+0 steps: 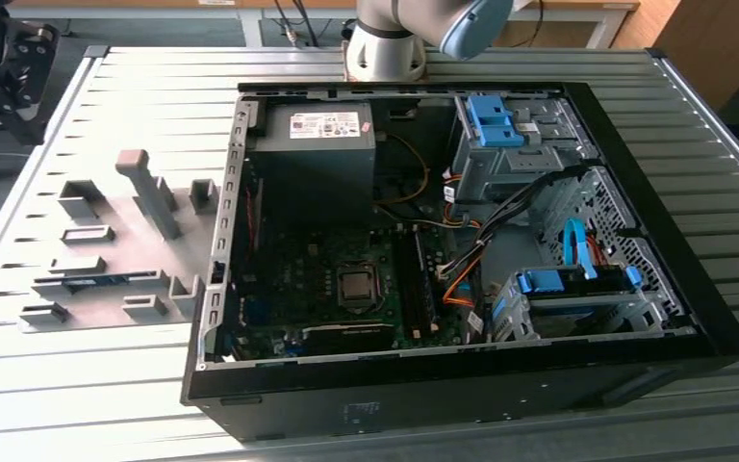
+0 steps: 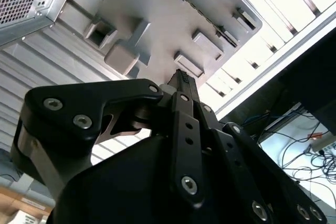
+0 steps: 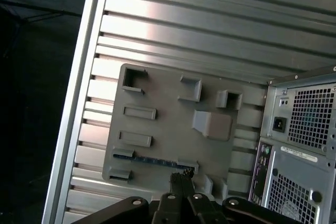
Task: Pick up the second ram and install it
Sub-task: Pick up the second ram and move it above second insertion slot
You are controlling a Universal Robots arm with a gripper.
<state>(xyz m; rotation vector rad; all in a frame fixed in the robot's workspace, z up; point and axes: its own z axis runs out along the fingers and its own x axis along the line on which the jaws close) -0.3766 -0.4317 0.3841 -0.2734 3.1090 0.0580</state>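
Black metal, my claw (image 3: 181, 176) is clenched on nothing, fingers pressed together, and points down from well above at the grey holder tray (image 3: 168, 124). The second ram (image 3: 152, 159) sits in a tray slot between grey blocks (image 3: 212, 125), apart from me. In the exterior view the tray lies at nine o'clock from the open computer case (image 1: 472, 385), and my arm base (image 1: 387, 48) stands at its twelve o'clock.
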